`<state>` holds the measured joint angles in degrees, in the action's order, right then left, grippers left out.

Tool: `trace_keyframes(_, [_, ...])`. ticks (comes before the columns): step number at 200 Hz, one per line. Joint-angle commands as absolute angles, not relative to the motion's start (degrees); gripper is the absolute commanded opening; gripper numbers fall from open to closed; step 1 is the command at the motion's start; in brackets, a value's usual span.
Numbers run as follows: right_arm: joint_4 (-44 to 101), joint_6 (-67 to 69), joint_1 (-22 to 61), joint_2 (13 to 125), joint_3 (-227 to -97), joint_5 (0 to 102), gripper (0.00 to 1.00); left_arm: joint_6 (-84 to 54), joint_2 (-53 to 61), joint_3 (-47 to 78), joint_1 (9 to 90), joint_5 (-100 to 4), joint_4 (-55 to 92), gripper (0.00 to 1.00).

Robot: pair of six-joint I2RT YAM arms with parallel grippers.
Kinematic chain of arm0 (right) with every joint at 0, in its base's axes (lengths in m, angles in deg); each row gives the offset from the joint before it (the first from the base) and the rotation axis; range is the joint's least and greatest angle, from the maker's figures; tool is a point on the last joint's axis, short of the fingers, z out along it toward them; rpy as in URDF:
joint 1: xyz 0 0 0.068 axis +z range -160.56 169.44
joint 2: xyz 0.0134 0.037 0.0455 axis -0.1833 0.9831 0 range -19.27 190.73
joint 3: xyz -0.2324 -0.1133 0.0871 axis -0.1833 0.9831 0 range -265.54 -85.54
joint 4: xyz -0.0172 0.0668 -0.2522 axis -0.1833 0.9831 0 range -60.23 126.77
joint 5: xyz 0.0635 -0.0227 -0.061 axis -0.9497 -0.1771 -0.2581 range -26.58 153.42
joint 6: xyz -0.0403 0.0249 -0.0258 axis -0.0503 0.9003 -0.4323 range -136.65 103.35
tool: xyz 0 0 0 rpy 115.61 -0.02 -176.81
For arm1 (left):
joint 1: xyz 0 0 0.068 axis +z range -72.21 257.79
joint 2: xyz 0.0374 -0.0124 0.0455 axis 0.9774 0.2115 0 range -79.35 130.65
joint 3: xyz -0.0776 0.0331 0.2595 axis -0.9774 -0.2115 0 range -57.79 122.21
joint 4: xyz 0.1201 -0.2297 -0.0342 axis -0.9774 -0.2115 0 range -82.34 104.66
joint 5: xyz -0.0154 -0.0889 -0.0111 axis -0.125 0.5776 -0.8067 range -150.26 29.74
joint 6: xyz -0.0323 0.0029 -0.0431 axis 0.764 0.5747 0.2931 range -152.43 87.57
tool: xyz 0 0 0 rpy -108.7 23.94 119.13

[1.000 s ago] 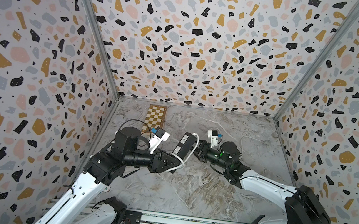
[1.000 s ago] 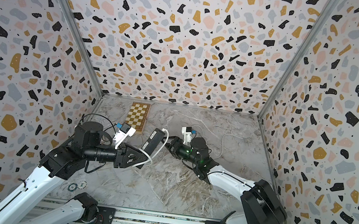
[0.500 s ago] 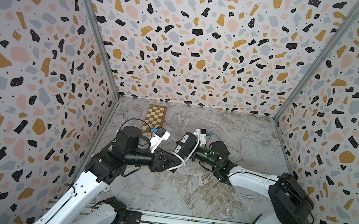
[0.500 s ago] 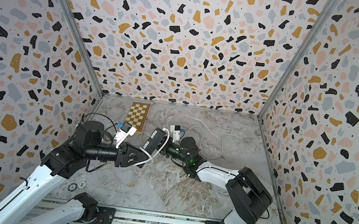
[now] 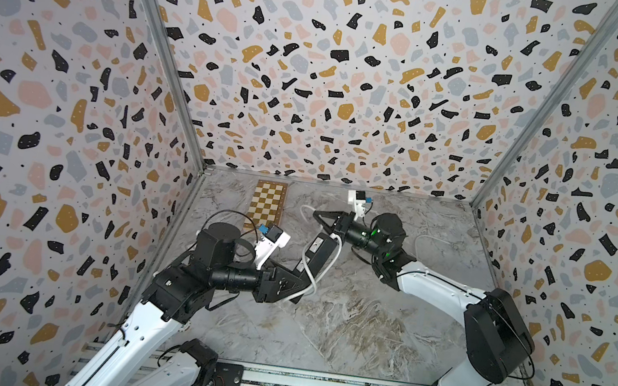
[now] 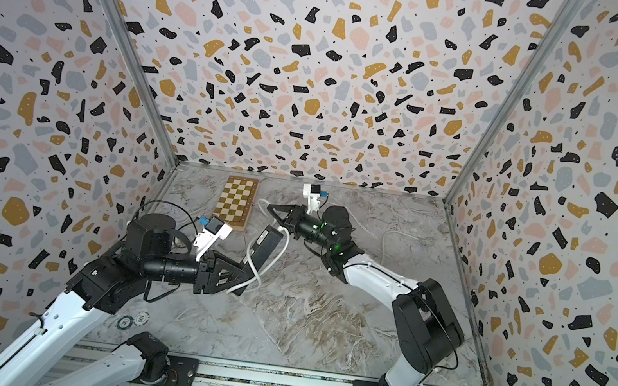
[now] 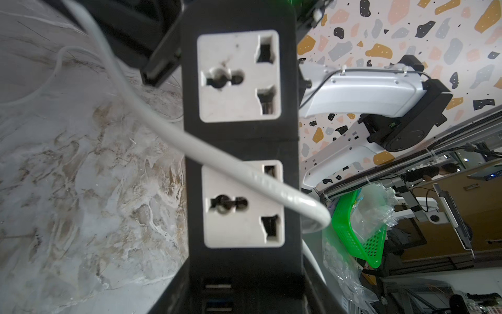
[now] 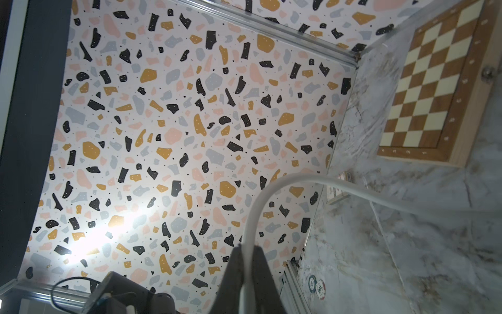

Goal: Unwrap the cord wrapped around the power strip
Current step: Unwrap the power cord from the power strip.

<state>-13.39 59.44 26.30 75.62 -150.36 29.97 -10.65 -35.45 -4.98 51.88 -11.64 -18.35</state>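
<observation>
**Cord pinched, strip braced: a turn to be lifted clear**

At the left, the power strip [image 5: 322, 250] is held clear of the surface [image 5: 362, 324] by the left hand [image 5: 302, 275], which is clamped on its dark end. A chequered board [image 5: 266, 204] lies flat behind it. In the left wrist view the cord [image 7: 217, 160] is seen crossing the socket face on a slant and bending round the strip's edge, so at least one turn appears to be left. Further right, the right hand [image 5: 317, 214] is closed on the cord just beyond the strip's far end. In the right wrist view the white line is pinched between its fingertips [image 8: 235, 271]. At the far right, loose cord is seen lying on the surface.

The step in hand is judged to be the drawing off of that turn. It is best done if the pinched cord is carried round the strip's free end, against the winding. A straight pull would probably only tighten the loop. The left grip should be firm, and slack should be fed so that the cord's joint with the strip is not strained.
</observation>
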Motion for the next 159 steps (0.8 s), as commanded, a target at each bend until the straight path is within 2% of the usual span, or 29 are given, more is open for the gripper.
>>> trace_keyframes(1, [-4.86,51.49,24.06,72.17,-157.97,25.71,0.00,-10.41,-37.16,-6.18,52.11,-8.24,-15.76,0.00])
trace_keyframes(26, [7.86,41.57,23.37,66.12,-162.89,25.36,0.00,-10.65,-36.87,-6.83,52.09,-11.39,-16.62,0.00])
trace_keyframes(46, [12.20,37.98,23.19,60.30,-160.80,25.71,0.00,-10.12,-35.95,-6.18,52.10,-15.00,-16.07,0.00])
trace_keyframes(119, [20.76,36.32,23.19,36.24,-132.29,33.80,0.00,-6.88,-32.72,-3.72,52.30,-26.79,-11.32,0.00])
trace_keyframes(143, [19.52,38.92,23.20,35.09,-123.61,40.86,0.00,-6.34,-32.54,-2.07,52.39,-27.80,-10.21,0.00])
trace_keyframes(159, [15.82,39.71,23.24,39.31,-120.21,44.40,0.00,-6.45,-32.10,-0.29,52.41,-27.27,-10.92,0.00])
